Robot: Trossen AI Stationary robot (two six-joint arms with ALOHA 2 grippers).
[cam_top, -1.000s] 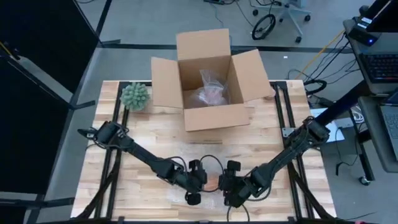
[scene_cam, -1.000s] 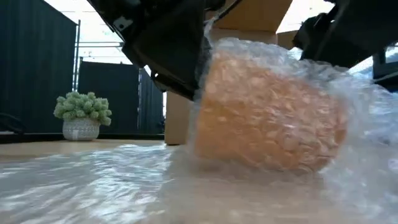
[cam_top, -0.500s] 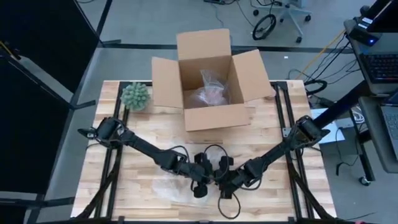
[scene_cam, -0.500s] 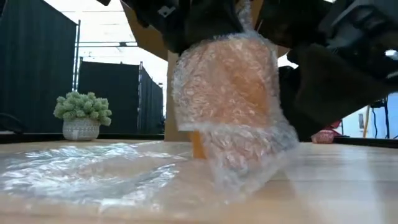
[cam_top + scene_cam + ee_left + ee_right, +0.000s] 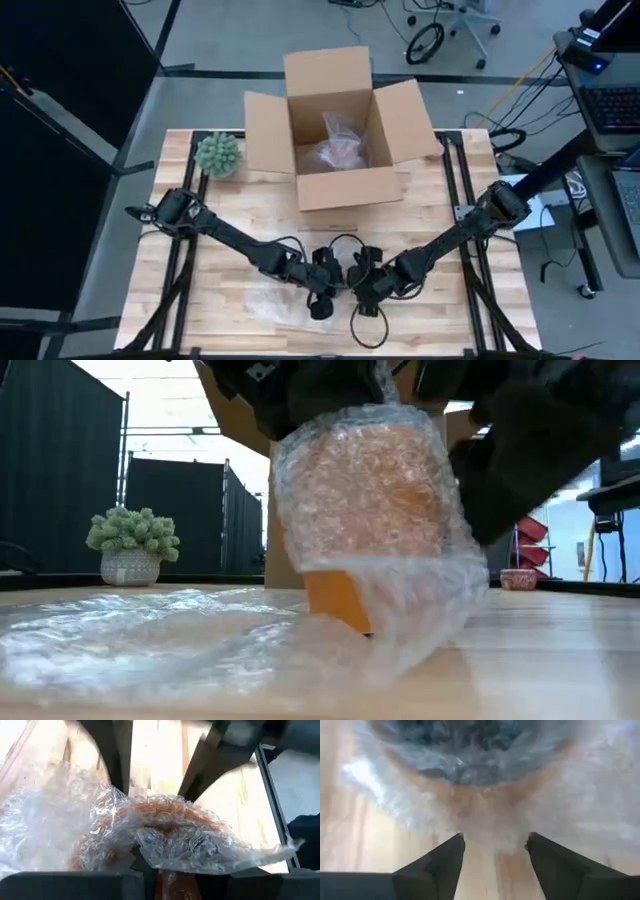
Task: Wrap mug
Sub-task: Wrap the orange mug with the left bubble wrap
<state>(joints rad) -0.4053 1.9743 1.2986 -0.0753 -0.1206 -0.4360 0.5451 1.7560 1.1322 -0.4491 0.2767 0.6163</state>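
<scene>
High view shows the mug (image 5: 365, 510) in bubble wrap (image 5: 150, 640) at 6 o'clock on the desk (image 5: 430, 210), the left gripper (image 5: 322, 292) holding it, right gripper (image 5: 362, 294) jaws apart beside it, so keep the wrap pulled snug while turning

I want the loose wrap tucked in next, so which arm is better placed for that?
Probably the right. The left gripper seems to hold the mug up in its bubble wrap, while the right gripper is open beside it, apparently free.
</scene>
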